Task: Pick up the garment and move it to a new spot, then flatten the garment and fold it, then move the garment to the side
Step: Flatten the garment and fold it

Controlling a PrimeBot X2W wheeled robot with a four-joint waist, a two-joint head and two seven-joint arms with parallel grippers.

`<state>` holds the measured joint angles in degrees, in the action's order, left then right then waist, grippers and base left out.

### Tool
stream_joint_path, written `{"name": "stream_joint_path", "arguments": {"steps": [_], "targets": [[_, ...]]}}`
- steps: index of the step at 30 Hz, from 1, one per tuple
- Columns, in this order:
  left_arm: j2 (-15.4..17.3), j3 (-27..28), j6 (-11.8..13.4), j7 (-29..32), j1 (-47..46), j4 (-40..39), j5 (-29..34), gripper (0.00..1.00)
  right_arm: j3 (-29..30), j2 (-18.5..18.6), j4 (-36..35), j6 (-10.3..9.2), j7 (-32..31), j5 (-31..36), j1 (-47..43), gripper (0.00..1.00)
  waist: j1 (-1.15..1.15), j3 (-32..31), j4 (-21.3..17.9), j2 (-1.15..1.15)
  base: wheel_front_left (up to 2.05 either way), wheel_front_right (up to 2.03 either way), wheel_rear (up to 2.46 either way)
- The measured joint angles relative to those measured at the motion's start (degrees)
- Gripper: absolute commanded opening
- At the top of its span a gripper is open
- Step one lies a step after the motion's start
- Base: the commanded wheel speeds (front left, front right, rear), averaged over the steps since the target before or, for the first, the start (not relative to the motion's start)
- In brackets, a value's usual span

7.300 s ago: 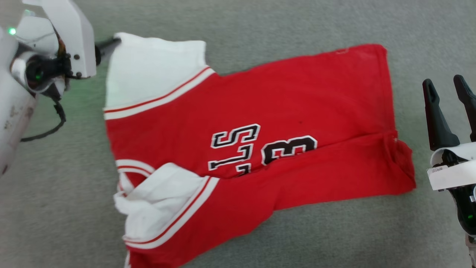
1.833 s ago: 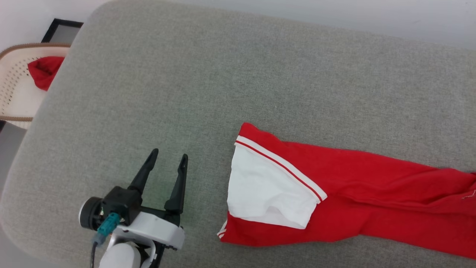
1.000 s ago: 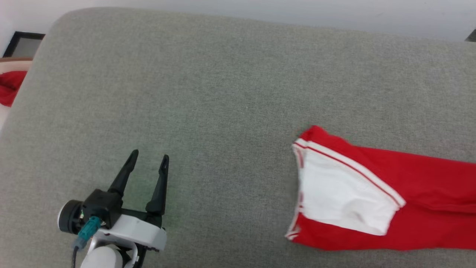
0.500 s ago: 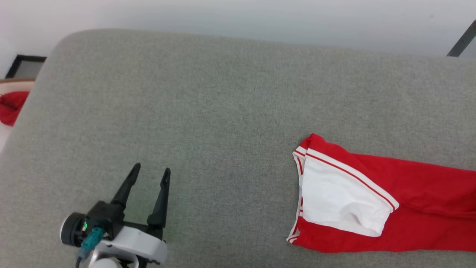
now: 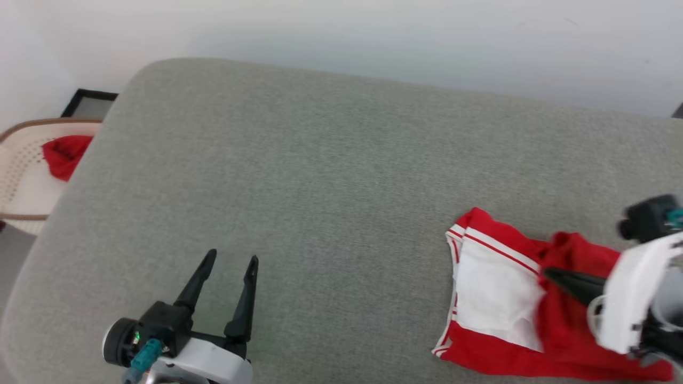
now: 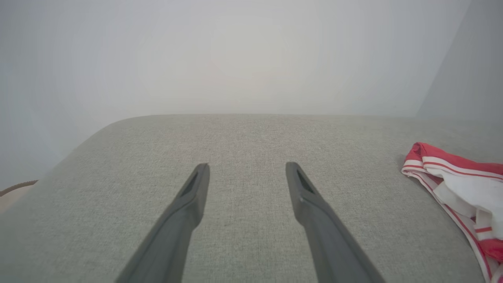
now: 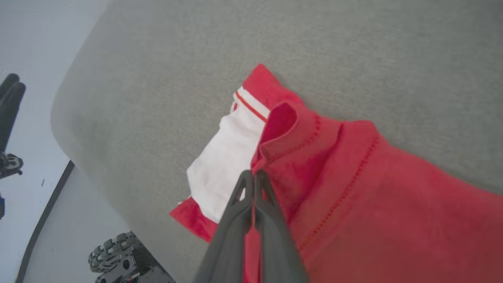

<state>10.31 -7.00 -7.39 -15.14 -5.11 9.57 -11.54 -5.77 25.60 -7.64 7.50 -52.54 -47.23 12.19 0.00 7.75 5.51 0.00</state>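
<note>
garment [image 5: 496,290] on cushion [image 5: 320,176], right | left claw [image 5: 233,255] well left

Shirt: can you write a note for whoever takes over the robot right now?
Left gripper: open, over bare cushion, apart from the shirt.
Right gripper: shut on a red edge of the shirt, held up beside the white sleeve.
Shirt: on the right part of the cushion, gathered into a narrow strip.
Done: the sides look folded in.
Left: lay this fold down, smooth it, then move the shirt to the side.
</note>
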Motion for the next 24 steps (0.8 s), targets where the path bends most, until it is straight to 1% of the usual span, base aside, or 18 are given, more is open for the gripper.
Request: {"name": "stream_joint_path", "arguments": {"steps": [1,2,6,10,11,12,14,17,20,23,24], "targets": [[0.0,0.0,0.0,0.0,0.0,0.0,0.0,1.0,0.0,0.0,0.0,0.0,0.0,0.0,0.0,0.0,0.0,0.0,0.0,0.0,0.0,0.0,0.0],[-0.2,-0.2,0.0,0.0,0.1,-0.1,0.0,1.0,-2.6,-1.2,0.2,0.0,-0.2,0.4,1.3,0.0,0.0,-0.1,0.9,0.0,0.0,0.0,0.0],[-0.9,-0.1,0.0,0.0,0.1,-0.1,-0.2,1.0,-6.8,-2.8,2.9,0.0,0.7,1.2,3.5,0.0,0.0,-0.1,2.4,0.0,0.0,0.0,0.0],[-1.4,-0.3,0.0,0.0,0.0,-0.1,-0.3,1.0,-11.6,-3.0,7.2,0.0,3.3,2.3,6.1,0.0,0.0,0.3,3.5,0.0,0.0,0.0,0.0],[-1.4,-0.3,0.0,0.0,0.0,-0.1,-0.3,1.0,-11.6,-3.0,7.2,0.0,3.3,2.3,6.1,0.0,0.0,0.3,3.5,0.0,0.0,0.0,0.0],[-1.6,-0.7,0.0,0.0,-0.2,-0.1,-0.4,1.0,-13.2,-3.5,10.4,0.0,5.4,2.4,7.1,0.0,0.0,0.7,3.8,0.0,0.0,0.0,0.0],[-1.6,-1.0,0.0,0.0,-0.5,0.0,-0.5,1.0,-15.2,-3.2,13.7,0.0,7.7,3.4,8.5,0.0,0.0,1.0,4.0,0.0,0.0,0.0,0.0],[-1.7,-1.4,0.0,0.0,-1.0,0.0,-0.7,1.0,-17.1,-3.9,18.8,0.0,10.4,2.8,9.7,0.0,0.0,1.4,4.2,0.0,0.0,0.0,0.0],[-1.7,-1.4,0.0,0.0,-1.5,0.1,-0.9,1.0,-19.5,-4.3,22.5,0.0,12.5,2.3,11.2,0.0,0.0,1.8,4.3,0.0,0.0,0.0,0.0],[-1.7,-1.4,0.0,0.0,-1.7,0.1,-0.9,1.0,-20.8,-4.4,24.2,0.0,14.0,1.5,12.0,0.0,0.0,1.9,4.1,0.0,0.0,0.0,0.0],[-1.6,-1.2,0.0,0.0,-1.6,0.2,-1.0,1.0,-22.3,-4.5,25.2,0.0,15.1,0.8,12.9,0.0,0.0,2.0,3.8,0.0,0.0,0.0,0.0]]}}
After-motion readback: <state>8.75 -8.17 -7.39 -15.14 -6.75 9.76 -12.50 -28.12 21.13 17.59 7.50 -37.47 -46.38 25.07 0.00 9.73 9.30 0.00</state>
